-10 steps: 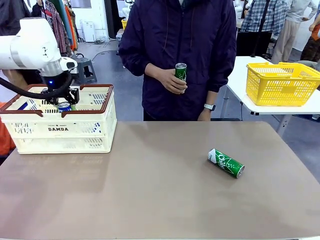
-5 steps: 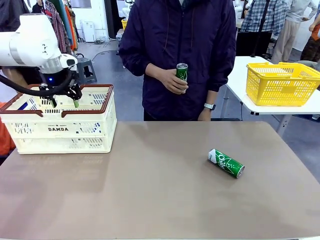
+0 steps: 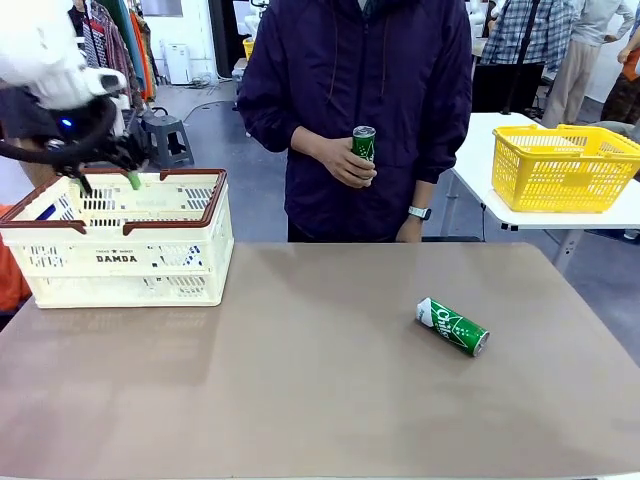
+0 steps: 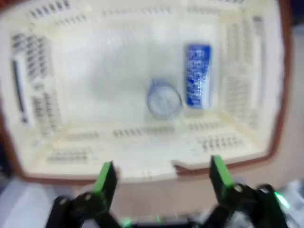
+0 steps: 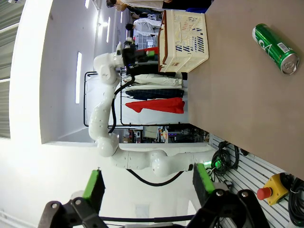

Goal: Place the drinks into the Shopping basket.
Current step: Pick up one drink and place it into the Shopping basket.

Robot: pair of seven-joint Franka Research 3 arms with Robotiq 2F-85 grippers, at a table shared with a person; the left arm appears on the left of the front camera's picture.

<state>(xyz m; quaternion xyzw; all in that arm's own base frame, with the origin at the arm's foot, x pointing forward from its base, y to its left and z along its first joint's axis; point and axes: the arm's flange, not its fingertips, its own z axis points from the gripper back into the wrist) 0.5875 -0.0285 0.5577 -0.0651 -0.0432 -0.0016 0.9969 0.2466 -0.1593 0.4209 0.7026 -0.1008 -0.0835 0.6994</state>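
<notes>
1. While the left gripper (image 3: pixel 108 182) hangs wide open and empty, upper left, two blue cans (image 4: pixel 197 81) sit in the basket (image 3: pixel 200 250).
2. Green can (image 3: pixel 452 327), lower right: pinch across its body; it may roll.

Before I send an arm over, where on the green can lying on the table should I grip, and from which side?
Grip the green can across the middle of its body, straight down from above. It lies on its side on the table, slanted, silver top toward the near right, so set the jaws crosswise to its length. The open right gripper likely suits, since the can is on the right half.
</notes>
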